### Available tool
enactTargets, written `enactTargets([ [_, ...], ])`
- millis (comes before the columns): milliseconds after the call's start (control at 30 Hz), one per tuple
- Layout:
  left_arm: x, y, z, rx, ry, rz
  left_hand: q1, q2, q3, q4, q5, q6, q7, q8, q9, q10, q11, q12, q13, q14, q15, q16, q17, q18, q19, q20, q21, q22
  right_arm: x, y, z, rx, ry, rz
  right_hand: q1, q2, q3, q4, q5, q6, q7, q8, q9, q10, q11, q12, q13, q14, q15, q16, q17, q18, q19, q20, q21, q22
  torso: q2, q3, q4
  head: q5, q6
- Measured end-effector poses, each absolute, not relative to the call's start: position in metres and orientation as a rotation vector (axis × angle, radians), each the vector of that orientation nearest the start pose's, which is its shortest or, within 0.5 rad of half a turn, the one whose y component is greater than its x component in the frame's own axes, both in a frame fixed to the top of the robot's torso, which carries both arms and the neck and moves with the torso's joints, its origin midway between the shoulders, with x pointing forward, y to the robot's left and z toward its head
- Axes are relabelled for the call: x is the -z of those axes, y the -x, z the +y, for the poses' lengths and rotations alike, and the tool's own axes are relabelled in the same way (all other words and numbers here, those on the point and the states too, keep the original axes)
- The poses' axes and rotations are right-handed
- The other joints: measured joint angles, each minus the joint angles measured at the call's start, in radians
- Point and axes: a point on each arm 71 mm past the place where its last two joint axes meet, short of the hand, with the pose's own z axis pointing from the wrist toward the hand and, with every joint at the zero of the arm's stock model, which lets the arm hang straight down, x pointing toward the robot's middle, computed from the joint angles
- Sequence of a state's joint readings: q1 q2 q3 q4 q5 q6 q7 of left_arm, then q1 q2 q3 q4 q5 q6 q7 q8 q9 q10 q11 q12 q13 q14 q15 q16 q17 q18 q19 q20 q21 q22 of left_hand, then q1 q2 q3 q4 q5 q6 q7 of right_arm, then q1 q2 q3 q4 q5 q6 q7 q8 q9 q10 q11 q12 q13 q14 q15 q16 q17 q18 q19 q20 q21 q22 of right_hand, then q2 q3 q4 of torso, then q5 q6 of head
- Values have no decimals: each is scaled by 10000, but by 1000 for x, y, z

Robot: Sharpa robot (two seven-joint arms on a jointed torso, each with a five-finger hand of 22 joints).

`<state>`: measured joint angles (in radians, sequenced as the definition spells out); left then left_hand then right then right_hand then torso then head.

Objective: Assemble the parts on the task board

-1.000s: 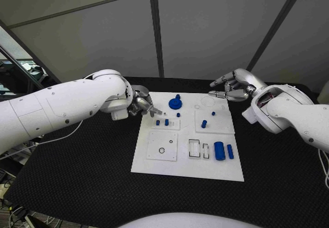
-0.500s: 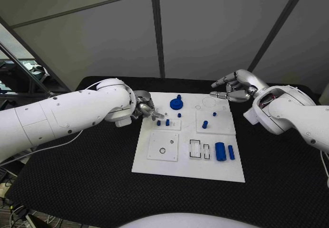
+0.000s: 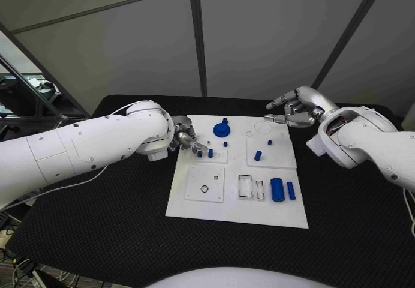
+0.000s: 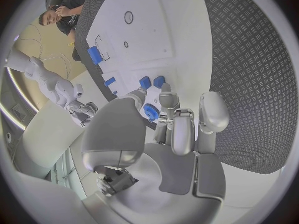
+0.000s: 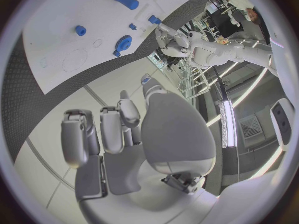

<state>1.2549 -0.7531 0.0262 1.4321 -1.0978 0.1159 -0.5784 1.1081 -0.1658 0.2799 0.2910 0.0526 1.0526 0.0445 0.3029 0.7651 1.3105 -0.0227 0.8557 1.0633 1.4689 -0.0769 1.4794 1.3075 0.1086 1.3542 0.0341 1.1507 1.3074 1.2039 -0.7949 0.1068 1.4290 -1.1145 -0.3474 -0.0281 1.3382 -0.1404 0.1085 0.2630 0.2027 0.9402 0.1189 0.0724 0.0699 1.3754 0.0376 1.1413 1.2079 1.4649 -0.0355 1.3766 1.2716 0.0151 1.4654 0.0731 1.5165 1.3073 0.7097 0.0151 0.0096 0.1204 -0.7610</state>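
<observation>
The white task board (image 3: 195, 204) lies mid-table. My left hand (image 3: 185, 138) hovers at the board's left edge, its fingertips (image 4: 167, 100) close by two short blue pegs (image 3: 205, 154) that stand in a small plate. A ridged blue piece (image 4: 151, 112) shows between its thumb and fingers; I cannot tell whether it is pinched. A blue gear-like part (image 3: 222, 129) sits at the far edge. More blue pegs (image 3: 258, 156) and two blue cylinders (image 3: 282, 190) are on the right half. My right hand (image 3: 292, 111) hangs over the far right corner, fingers curled, holding nothing.
A small black ring (image 3: 204, 189) lies on the near-left plate, next to rectangular slots (image 3: 246, 187). Black table (image 3: 113, 228) surrounds the board, with bare room at the front and on both sides. Grey panels stand behind the table.
My left arm has swung in, and its hand has edged a little nearer the two pegs. The right hand has stayed put.
</observation>
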Motion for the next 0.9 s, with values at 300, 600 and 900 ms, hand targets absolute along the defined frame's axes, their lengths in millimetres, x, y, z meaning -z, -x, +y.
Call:
enactTargets([
  [300, 184, -513, 202, 3520, 2248, 22366, 109, 105, 36, -36, 0, 0, 0, 47, 87, -1, 1, 0, -9, 0, 0, 0, 0, 1, 0, 0, -1, 0, 134, -522, -209, -8601, -2170, 15560, 0, 0, 0, 0, 0, 0, 0, 0, 0, 0, 0, 0, 1, 0, 0, 0, 0, -1, 0, 0, 0, 0, -5, -1, 0, -24, 5],
  [600, 186, -514, 197, 3499, 2056, 22532, 410, 172, 86, -143, 0, 0, 0, 117, 227, -2, 2, 0, -10, 0, 0, 0, 0, 1, -1, 0, -1, 0, 134, -522, -209, -8610, -2168, 15563, 0, 0, 0, 0, 0, 0, 0, 0, 0, 0, 0, 0, 1, 0, 0, 0, 0, 0, 0, 0, 0, 0, -5, 0, 2, -28, -13],
  [900, 187, -514, 193, 3507, 1904, 22653, 590, 247, 135, -192, 0, -37, -36, 164, 295, -2, 2, 0, -9, 0, 0, 0, 0, 1, -1, 0, -1, 0, 134, -522, -208, -8616, -2166, 15565, 0, 0, 0, 0, 0, 0, 0, 0, 0, 0, 0, 0, 1, 0, 0, 0, 0, -1, 0, 0, 0, 0, -3, 1, 7, -21, -24],
])
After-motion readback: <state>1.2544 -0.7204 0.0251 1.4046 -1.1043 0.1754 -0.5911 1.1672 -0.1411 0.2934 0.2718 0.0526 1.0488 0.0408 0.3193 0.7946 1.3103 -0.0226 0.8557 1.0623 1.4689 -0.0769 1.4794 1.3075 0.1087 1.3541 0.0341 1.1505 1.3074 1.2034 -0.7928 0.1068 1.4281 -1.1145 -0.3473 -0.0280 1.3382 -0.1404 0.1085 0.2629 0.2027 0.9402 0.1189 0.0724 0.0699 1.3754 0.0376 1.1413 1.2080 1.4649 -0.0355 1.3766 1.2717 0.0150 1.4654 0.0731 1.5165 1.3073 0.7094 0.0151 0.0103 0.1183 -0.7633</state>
